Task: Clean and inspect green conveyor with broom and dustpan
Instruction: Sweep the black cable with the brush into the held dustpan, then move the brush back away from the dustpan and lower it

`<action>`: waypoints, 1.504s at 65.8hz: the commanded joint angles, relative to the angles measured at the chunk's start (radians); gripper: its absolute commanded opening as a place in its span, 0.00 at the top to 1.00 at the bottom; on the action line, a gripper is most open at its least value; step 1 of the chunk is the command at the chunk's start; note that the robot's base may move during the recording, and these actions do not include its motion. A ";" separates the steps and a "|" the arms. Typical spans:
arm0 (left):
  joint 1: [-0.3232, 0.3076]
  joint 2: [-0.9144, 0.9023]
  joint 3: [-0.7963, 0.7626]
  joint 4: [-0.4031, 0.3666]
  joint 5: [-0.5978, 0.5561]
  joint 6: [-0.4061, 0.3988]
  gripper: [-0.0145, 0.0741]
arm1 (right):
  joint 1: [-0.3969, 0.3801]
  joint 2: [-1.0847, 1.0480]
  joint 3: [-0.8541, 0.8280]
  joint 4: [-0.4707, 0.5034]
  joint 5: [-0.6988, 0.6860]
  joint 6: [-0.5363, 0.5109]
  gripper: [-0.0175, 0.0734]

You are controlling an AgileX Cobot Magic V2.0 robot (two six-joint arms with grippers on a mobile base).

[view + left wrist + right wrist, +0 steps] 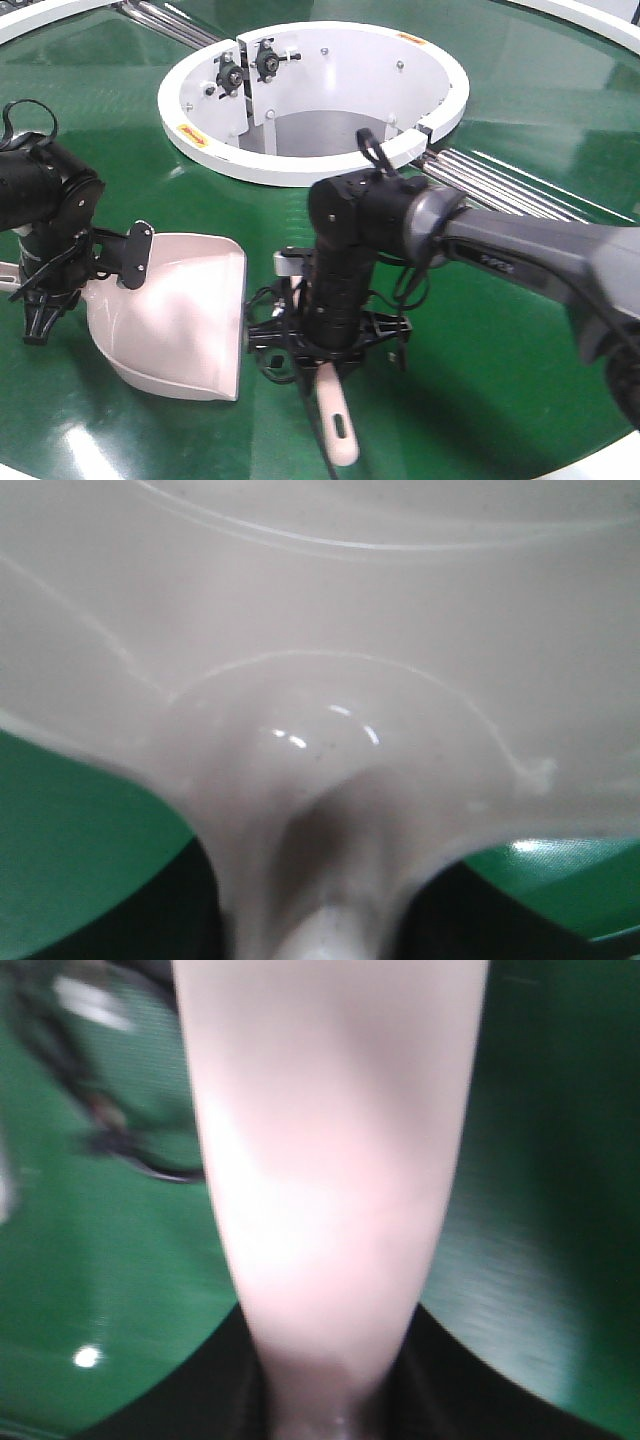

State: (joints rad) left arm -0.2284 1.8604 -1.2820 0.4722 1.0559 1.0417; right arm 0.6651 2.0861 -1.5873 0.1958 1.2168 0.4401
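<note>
Broom (338,425) clamped in right pincer (325,365), dustpan (185,320) beside

I can read nothing for certain. The grey forearm casing of my right arm (520,262) carries a short dark word, too small to make out. The dark-green conveyor's large white ring (300,172) bears two orange-yellow stickers, one near-left (188,130) and one far (410,38), possibly warning marks; their print is illegible.

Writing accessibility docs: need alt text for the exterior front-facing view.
Over a glossy dark-green conveyor belt, the left gripper holds a pale pink plastic dustpan, mouth facing the pale pink plastic hand broom gripped by the right gripper. A large white ring opening sits behind.
</note>
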 commanded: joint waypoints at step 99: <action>-0.005 -0.046 -0.029 0.027 0.004 -0.018 0.84 | -0.315 -0.292 0.006 -0.139 0.067 -0.293 0.79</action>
State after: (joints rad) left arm -0.2284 1.8604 -1.2820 0.4765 1.0559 1.0407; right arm 0.4060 1.8954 -1.6355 0.0567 1.2371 0.2284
